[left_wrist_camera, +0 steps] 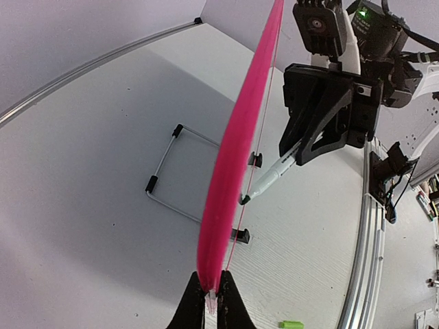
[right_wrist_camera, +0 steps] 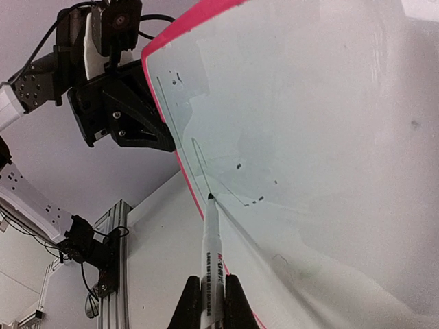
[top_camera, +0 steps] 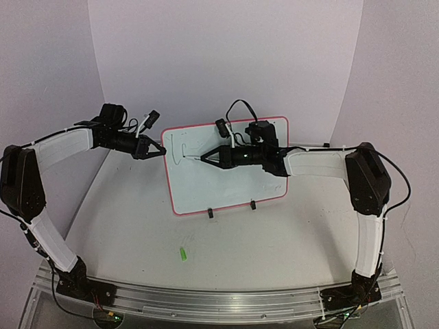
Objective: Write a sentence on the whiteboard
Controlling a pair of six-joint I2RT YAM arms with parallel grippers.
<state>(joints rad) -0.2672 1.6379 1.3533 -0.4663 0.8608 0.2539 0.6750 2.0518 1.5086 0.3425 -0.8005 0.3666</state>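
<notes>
The whiteboard [top_camera: 226,188] stands upright on two black feet mid-table, with a red-pink rim. My left gripper [top_camera: 159,151] is shut on its left rim, seen edge-on in the left wrist view [left_wrist_camera: 236,157], where the gripper [left_wrist_camera: 211,298] pinches it. My right gripper [top_camera: 214,157] is shut on a white marker pen [right_wrist_camera: 212,260], and the gripper shows at the bottom of its own view [right_wrist_camera: 209,301]. The pen tip touches the board's upper left. Of the sentence, only a long thin stroke [right_wrist_camera: 199,161] with a hooked foot and a shorter one beside it show, also in the top view [top_camera: 180,155].
A green marker cap [top_camera: 183,253] lies on the table in front of the board and also shows in the left wrist view [left_wrist_camera: 291,324]. A wire stand [left_wrist_camera: 175,171] props the board from behind. An aluminium rail [top_camera: 219,298] runs along the near edge.
</notes>
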